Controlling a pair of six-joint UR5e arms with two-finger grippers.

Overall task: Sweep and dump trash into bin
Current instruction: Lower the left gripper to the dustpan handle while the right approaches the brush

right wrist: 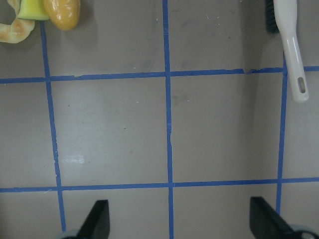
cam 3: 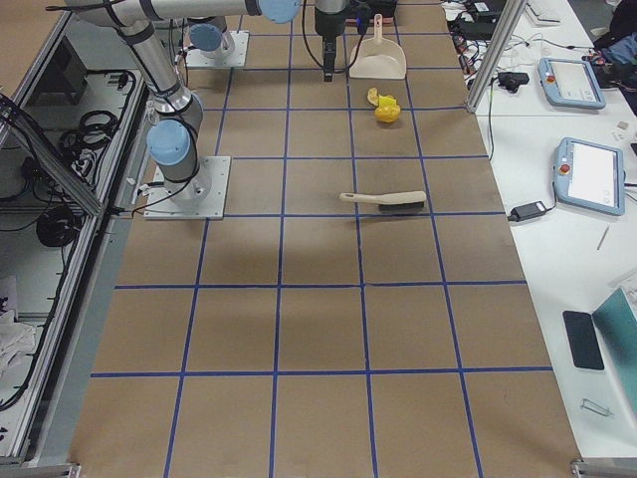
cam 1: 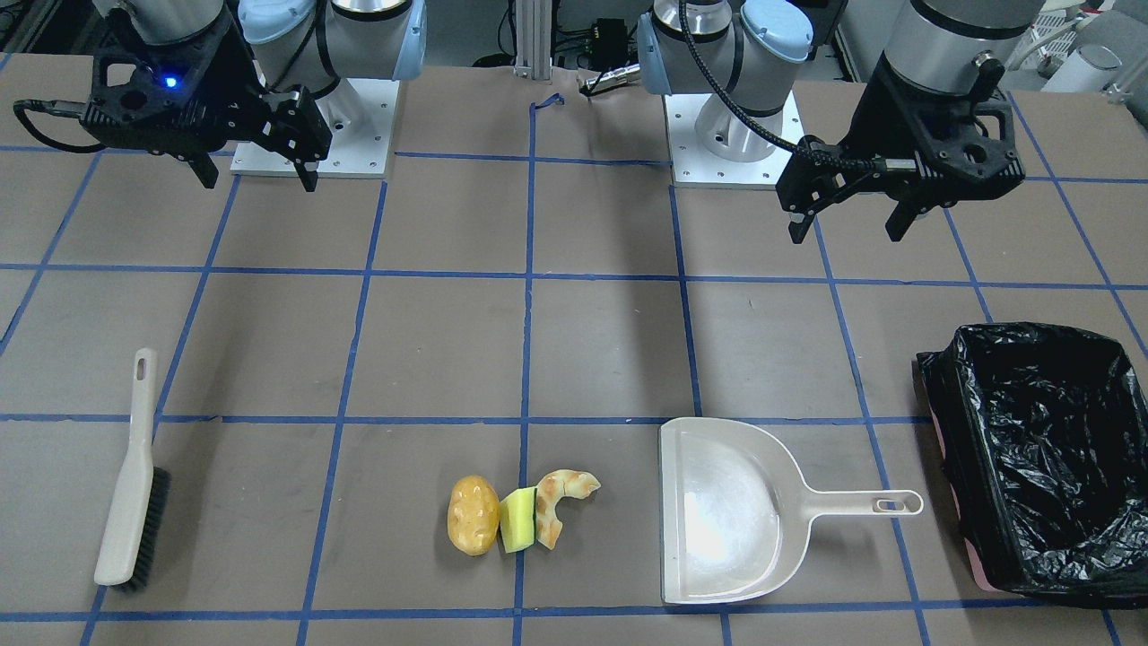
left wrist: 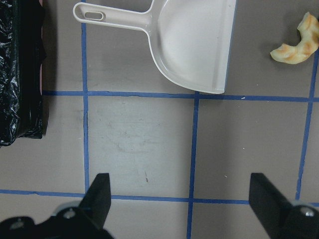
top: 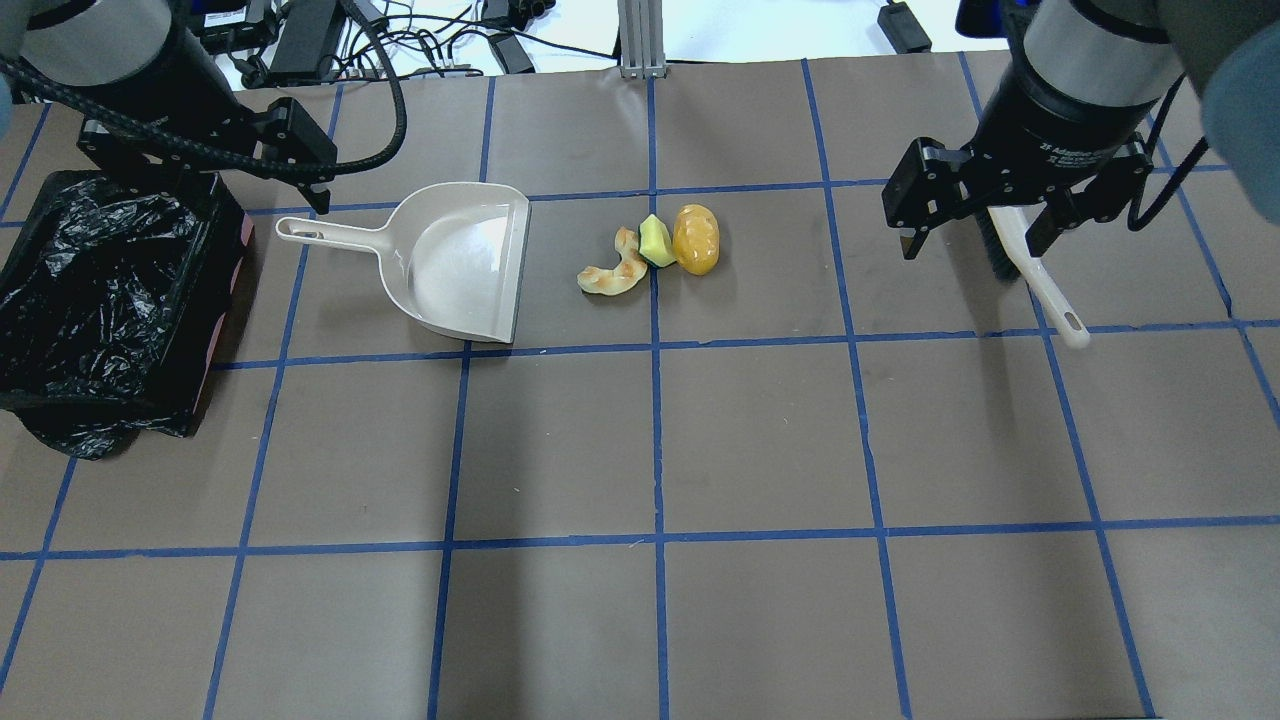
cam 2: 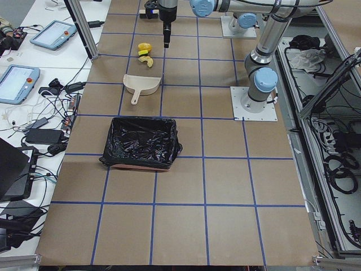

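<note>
Hovering above the table, both tools are seen empty. The left gripper is held with its jaws spread wide apart and pointed down, and nothing is clamped between them; only bare table and blue tape lines are shown between the jaws in its wrist view. The right gripper is held the same way, jaws parted and nothing gripped.

The trash is laid in a short row on the far side of the table from the robot, close to the middle line. The potato-like lump is placed at the robot's right end of the row, the yellow sponge block is pressed against it, and the croissant-like piece is set touching the sponge at the robot's left end. None of it is touched by either gripper.

The dustpan is laid flat just to the robot's left of the trash. Its open mouth is turned toward the croissant-like piece, with a gap left between them, and its handle is pointed at the bin. The bin is placed at the robot's far left, apart from the handle, and only crinkled black liner can be made out in it.

A brush is laid on the table well to the robot's right of the trash, with its bristles on the far end and its handle toward the robot.
</note>
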